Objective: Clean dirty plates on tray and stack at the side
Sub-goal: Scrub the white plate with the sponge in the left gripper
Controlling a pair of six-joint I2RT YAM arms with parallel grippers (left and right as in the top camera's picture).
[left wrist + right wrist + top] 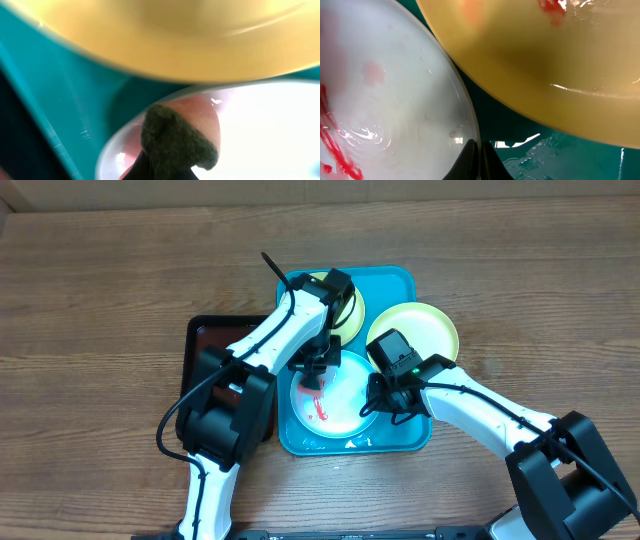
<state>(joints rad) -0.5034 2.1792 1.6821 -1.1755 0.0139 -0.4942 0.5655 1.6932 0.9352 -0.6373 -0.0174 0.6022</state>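
1. Fingers of right gripper pinch rim of light-blue-rimmed round plastic plate; left gripper: cannot tell.
2. Plate lies in turquoise rectangular plastic tray.
3. Crowding it: yellow-green rear plate, yellow-green right-hand plate, green-pink sponge atop.

The left arm hides much of the rear plate.

A blurred yellow plate fills the top. Below it lies the turquoise tray. A dark fuzzy pad sits over the pale plate at its rim.
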